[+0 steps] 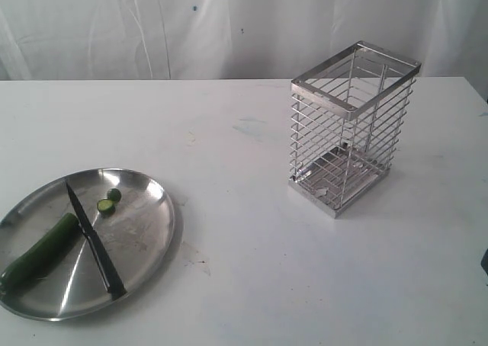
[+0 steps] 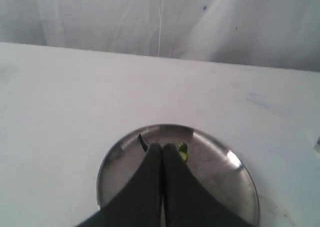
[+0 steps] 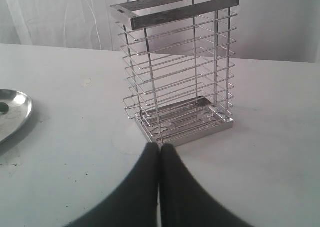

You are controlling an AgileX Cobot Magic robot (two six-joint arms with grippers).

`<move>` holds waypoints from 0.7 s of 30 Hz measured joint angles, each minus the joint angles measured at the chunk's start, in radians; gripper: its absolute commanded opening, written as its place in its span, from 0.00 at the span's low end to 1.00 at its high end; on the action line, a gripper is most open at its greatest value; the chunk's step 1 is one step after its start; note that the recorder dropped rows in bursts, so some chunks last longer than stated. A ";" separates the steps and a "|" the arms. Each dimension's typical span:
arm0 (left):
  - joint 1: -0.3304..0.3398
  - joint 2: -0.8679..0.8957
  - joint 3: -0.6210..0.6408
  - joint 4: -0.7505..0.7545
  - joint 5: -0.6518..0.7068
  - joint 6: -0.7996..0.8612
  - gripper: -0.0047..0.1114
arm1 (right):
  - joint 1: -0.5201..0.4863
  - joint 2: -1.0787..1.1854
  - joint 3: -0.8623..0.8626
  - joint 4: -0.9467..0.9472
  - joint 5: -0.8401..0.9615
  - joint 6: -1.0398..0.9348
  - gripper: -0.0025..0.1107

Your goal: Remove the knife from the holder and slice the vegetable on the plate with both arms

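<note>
The knife lies on the plate — left hand and right hand pressed together, empty.

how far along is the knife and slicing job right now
Done: the tall silver wire-rack holder stands empty, and the slim black-handled knife lies on the round steel plate beside the dark green vegetable, with two cut slices nearby. In hand: nothing; left gripper and right gripper are shut and empty. Left: seemingly nothing, unless more slices are wanted.
</note>
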 measured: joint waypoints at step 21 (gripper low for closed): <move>0.000 -0.002 0.354 0.000 -0.383 -0.002 0.04 | 0.000 0.000 0.000 0.000 0.000 0.000 0.02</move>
